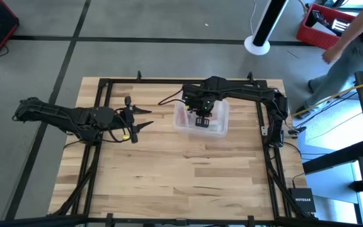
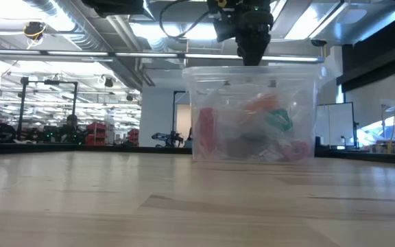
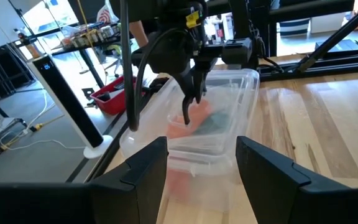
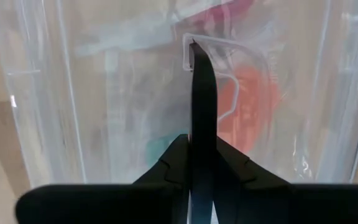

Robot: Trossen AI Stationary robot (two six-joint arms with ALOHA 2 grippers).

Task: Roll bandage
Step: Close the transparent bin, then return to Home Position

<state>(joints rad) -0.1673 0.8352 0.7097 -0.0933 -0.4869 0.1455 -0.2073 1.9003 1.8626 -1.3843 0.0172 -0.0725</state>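
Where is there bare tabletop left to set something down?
The near half of the table, in front of the clear box, is bare wood. Crowded: the far middle, where the right pincer hangs shut over the box and the open left pincer waits beside it.

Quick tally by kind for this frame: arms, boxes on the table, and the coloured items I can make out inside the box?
Arms: 2, left end effector open beside the box, right end effector shut over it.
Clear box: 1.
Orange item (likely the bandage): 1.
Teal item: 1.
Pink or red items: at least 1; the blurry walls hide the rest.
Total: at least 6.
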